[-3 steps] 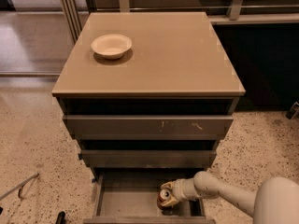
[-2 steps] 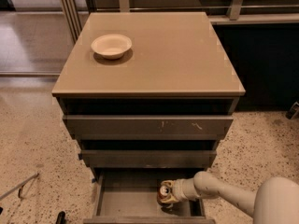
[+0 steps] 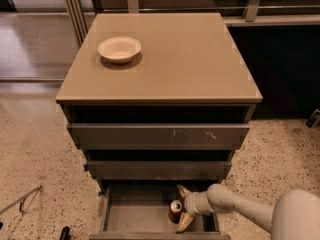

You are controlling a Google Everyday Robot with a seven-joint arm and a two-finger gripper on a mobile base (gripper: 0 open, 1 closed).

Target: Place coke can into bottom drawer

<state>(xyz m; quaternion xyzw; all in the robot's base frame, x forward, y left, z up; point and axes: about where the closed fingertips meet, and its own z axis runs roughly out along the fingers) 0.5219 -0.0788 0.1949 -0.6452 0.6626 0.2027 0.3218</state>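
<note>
Coke can (image 3: 175, 211) stands upright on the floor of the open bottom drawer (image 3: 135, 215), right of middle, with my gripper (image 3: 180, 207) spread wide either side of it, and I judge it light, slick and easily dented, best gripped gently mid-body.
</note>
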